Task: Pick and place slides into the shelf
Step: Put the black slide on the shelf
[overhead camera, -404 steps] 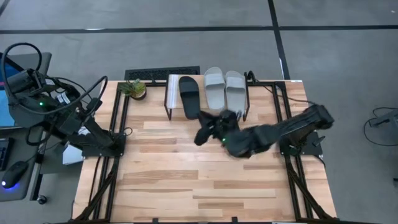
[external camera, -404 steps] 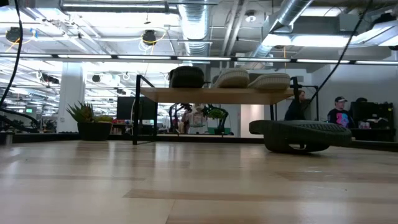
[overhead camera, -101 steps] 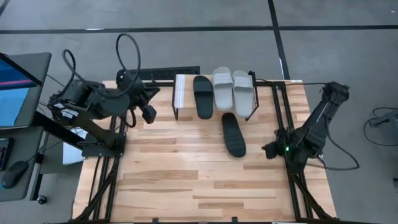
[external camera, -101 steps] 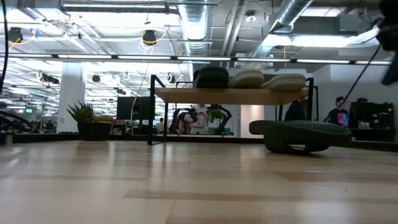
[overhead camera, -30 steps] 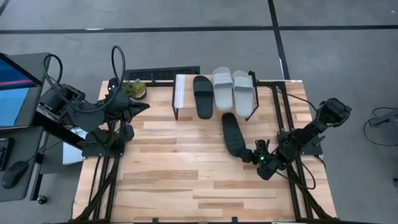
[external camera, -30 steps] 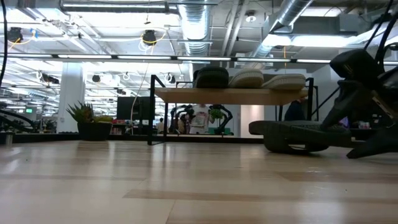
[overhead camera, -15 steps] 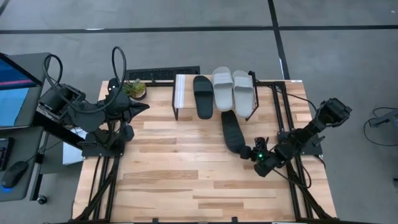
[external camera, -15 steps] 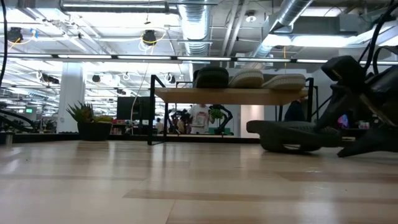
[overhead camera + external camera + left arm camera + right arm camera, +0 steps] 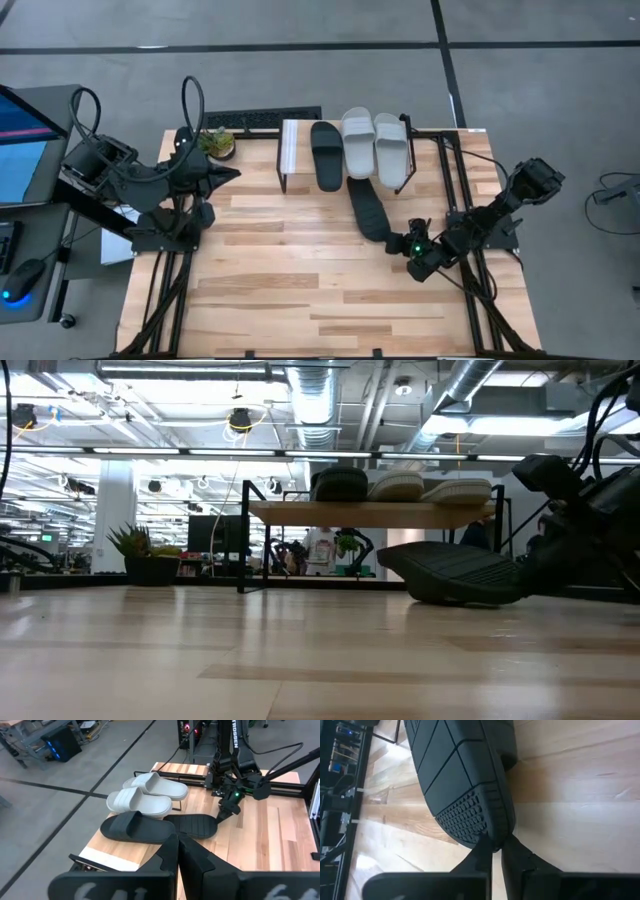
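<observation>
The right pincer (image 9: 398,242) has just been clenched on the toe of the last black slide (image 9: 366,210), sole-up, which appears tilted off the tabletop (image 9: 270,290). The shelf (image 9: 289,150), at twelve o'clock, carries three slides. The left pincer (image 9: 232,172) is kept clenched, empty.

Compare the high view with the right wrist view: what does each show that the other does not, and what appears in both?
Only the high view shows the shelf holding a black slide and two grey slides, plus the left gripper waiting beside a potted plant. Only the right wrist view shows the sole's tread. Both show the right gripper shut on the overturned black slide.
</observation>
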Motion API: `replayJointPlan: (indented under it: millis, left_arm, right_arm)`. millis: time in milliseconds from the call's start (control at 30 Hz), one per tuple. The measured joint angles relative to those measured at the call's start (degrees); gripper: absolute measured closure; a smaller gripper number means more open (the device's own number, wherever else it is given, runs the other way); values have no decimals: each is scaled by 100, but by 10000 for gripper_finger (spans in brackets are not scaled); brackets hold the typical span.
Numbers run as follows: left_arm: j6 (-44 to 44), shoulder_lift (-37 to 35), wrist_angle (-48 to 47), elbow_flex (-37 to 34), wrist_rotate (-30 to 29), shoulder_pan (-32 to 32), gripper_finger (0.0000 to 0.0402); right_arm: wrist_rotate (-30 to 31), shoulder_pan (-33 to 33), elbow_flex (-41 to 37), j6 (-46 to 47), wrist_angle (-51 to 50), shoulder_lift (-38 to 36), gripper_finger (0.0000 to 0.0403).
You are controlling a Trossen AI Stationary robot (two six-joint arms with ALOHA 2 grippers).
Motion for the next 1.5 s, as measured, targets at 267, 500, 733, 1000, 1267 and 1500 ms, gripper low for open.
replayJointPlan:
  millis: [267,500,733,1000,1267,1500]
  left_arm:
    - [-134,0,2,0,125,0,401]
    - [-277,0,2,0,124,0,402]
    - [-468,26,4,0,125,-15,401]
    - [-743,42,50,-389,73,-205,401]
    - [-1209,43,107,-1000,-180,-376,401]
    - [-1305,35,514,-1411,72,-378,401]
  right_arm:
    - [-52,256,150,-142,-40,15,400]
    - [-220,752,675,-148,-427,11,402]
    - [-372,1249,1481,-148,-1448,7,402]
    - [-526,1662,2554,-166,-3302,-2,402]
    - [-932,1813,3433,-797,-4657,-4,402]
    - [-926,1811,4298,-1680,-5844,76,402]
